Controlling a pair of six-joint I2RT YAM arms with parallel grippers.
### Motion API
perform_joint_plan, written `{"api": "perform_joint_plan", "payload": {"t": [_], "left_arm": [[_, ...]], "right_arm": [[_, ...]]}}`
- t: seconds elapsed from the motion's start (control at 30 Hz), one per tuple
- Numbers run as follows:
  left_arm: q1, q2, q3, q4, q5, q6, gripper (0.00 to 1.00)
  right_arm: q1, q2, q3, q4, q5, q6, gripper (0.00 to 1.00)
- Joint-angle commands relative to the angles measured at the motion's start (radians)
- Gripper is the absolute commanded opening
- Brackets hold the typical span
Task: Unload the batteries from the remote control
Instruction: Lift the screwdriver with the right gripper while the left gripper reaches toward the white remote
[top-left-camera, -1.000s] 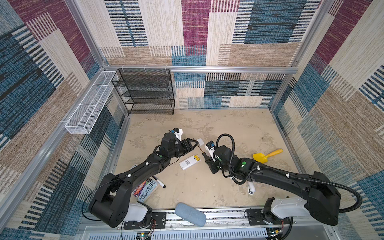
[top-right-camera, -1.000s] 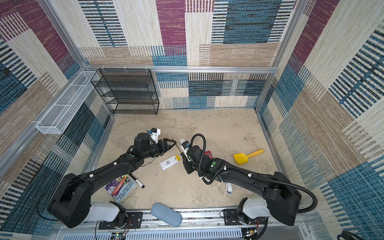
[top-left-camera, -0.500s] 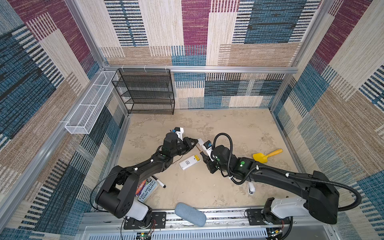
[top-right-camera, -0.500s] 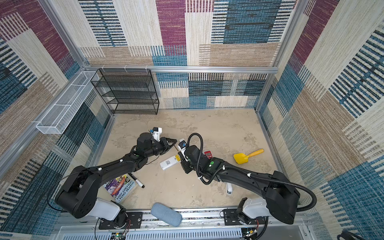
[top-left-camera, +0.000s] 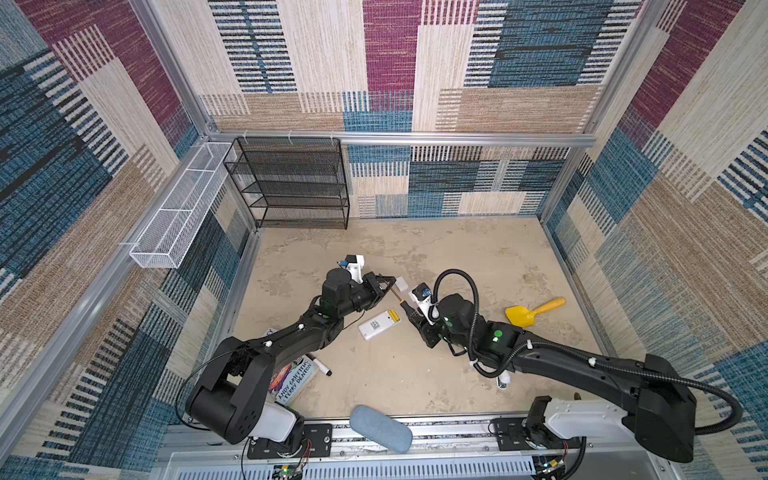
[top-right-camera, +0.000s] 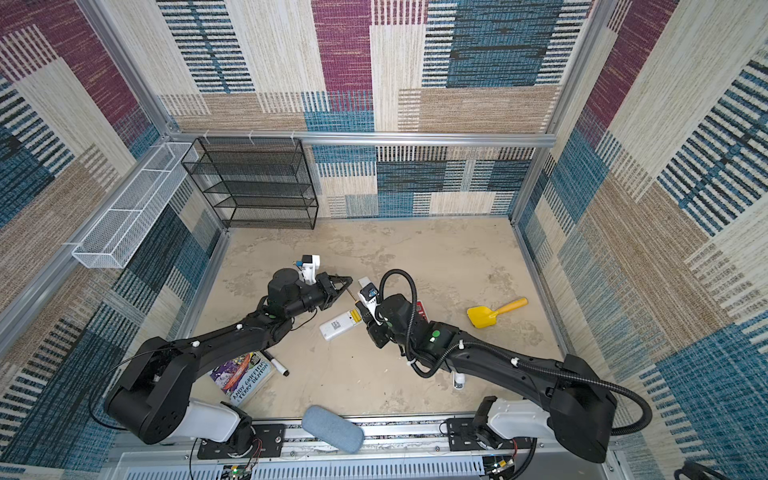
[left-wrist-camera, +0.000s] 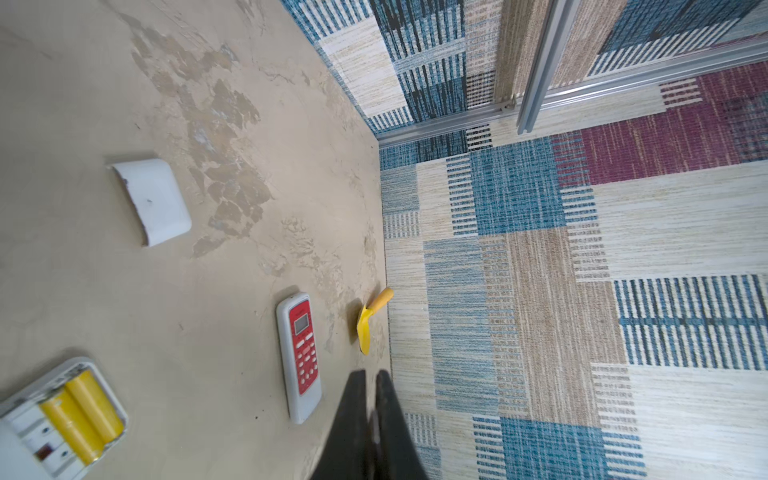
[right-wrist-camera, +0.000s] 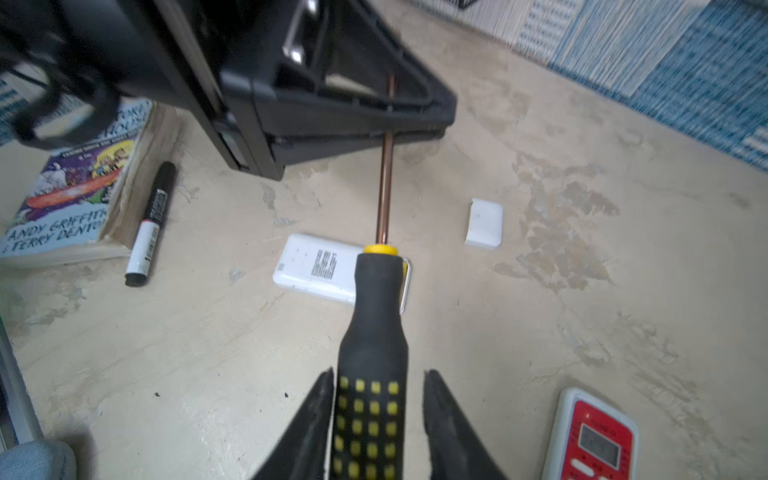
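The white remote control (top-left-camera: 376, 326) lies back-up on the floor, and two yellow batteries (left-wrist-camera: 83, 411) sit in its open compartment (top-right-camera: 356, 316). A black-and-yellow screwdriver (right-wrist-camera: 376, 316) hangs above it. My left gripper (top-left-camera: 388, 286) is shut on the copper shaft (right-wrist-camera: 384, 191). In the left wrist view its fingertips (left-wrist-camera: 371, 374) are pressed together. My right gripper (right-wrist-camera: 378, 374) stands open around the handle, with a gap beside one finger (right-wrist-camera: 440, 399). In a top view it sits just right of the remote (top-right-camera: 361, 309).
The loose white battery cover (top-left-camera: 402, 284) lies behind the grippers. A red-faced remote (right-wrist-camera: 594, 440) and a yellow scoop (top-left-camera: 525, 316) are to the right. Book (top-left-camera: 295, 376) and marker (top-left-camera: 322, 365) lie front left. Black shelf (top-left-camera: 291, 183) and white basket (top-left-camera: 178, 212) stand at the back left.
My left gripper has moved in and shut on the screwdriver's shaft. My right gripper, earlier shut on the handle, has opened its jaws.
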Motion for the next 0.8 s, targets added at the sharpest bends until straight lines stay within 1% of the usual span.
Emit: {"api": "perform_joint_plan", "payload": {"t": [0.0, 0.03, 0.07, 0.13, 0.23, 0.3, 0.37, 0.47, 0.6, 0.77], "left_arm": [[0.024, -0.021, -0.013, 0.047, 0.003, -0.067, 0.00], [0.033, -0.030, -0.017, 0.049, 0.011, -0.081, 0.00], [0.042, -0.039, -0.022, 0.051, 0.016, -0.098, 0.00], [0.060, -0.055, -0.031, 0.054, 0.023, -0.129, 0.00], [0.077, -0.078, -0.050, 0.071, 0.023, -0.174, 0.00], [0.089, -0.088, -0.062, 0.086, 0.027, -0.206, 0.00], [0.097, -0.096, -0.078, 0.106, 0.027, -0.238, 0.00], [0.109, -0.108, -0.094, 0.124, 0.030, -0.268, 0.00], [0.125, -0.117, -0.111, 0.133, 0.038, -0.302, 0.00], [0.142, -0.098, -0.138, 0.221, 0.053, -0.378, 0.00]], "right_arm": [[0.001, -0.076, -0.043, 0.188, -0.061, -0.119, 0.83], [0.000, -0.090, -0.051, 0.195, -0.072, -0.137, 0.90], [-0.001, -0.100, -0.051, 0.197, -0.080, -0.153, 0.94], [-0.012, -0.096, -0.026, 0.166, -0.100, -0.172, 0.96], [-0.018, -0.059, 0.018, 0.115, -0.120, -0.196, 0.96], [-0.020, -0.037, 0.032, 0.105, -0.122, -0.207, 0.95], [-0.029, -0.013, 0.045, 0.101, -0.140, -0.210, 0.91], [-0.052, 0.028, 0.063, 0.097, -0.205, -0.209, 0.80], [-0.080, 0.056, 0.074, 0.113, -0.276, -0.203, 0.75], [-0.105, 0.080, 0.090, 0.111, -0.329, -0.200, 0.71]]}}
